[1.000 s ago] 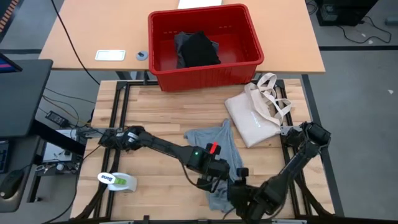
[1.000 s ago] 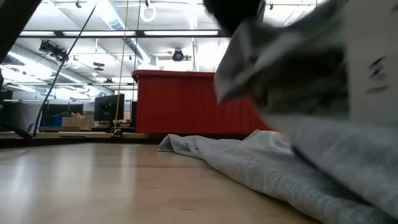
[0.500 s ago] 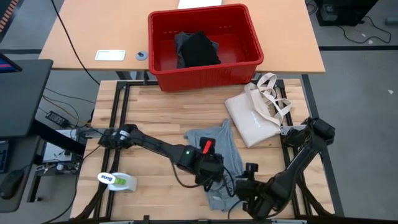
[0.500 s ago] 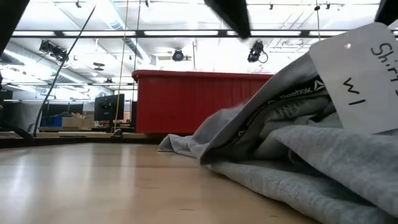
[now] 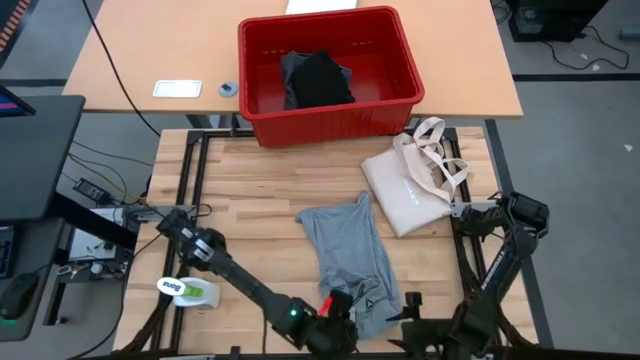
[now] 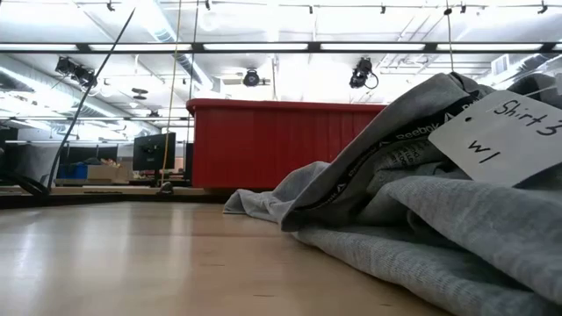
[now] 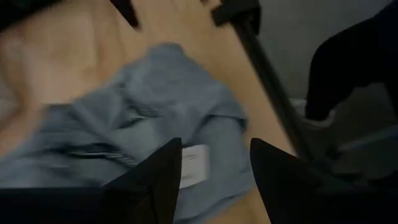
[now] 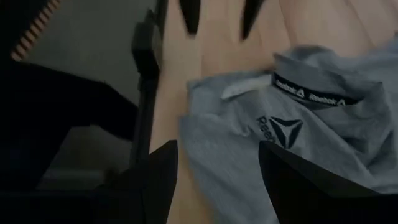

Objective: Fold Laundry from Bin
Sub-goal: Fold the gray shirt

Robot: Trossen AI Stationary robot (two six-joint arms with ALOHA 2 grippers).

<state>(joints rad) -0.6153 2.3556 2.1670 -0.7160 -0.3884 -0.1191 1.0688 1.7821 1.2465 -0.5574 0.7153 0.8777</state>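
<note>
At the near edge of the wooden table point(image 5: 250, 200), both grippers stand released, gripping nothing. The left gripper point(image 5: 340, 322) hangs at the near-left corner of the light grey T-shirt point(image 5: 350, 258); its wrist view shows its two dark fingers point(image 7: 158, 177) spread apart above the cloth, with a gap between them and nothing in it. The right gripper point(image 5: 412, 312) sits just beside the shirt's near-right corner, its fingers point(image 8: 163, 177) likewise parted over the collar end.

The shirt lies on the table, collar toward the near edge and the rest of the cloth running away toward the bin. Its collar end is rumpled, rising in folds in the low view. A white paper tag point(image 6: 505, 136) lies at the collar, handwritten "Shirt 3" with "W1" below it. The neck tape point(image 8: 311, 93) reads "Reebok" repeatedly in white on black, and a dark triangular Reebok mark point(image 8: 280, 130) is printed inside the neck.

Left of the shirt, at the table's near-left corner, lies a white and green item point(image 5: 188, 290) with lettering that reads "Bona".

Farther back, to the right of the shirt and close to it, lies the cream canvas tote bag point(image 5: 410, 185) with its loop handles piled on top.

Beyond the wooden table, on a lighter desk, stands the red bin point(image 5: 262, 105), well apart from both grippers. Inside it lies a large black garment point(image 5: 322, 80) over a bit of grey cloth.
</note>
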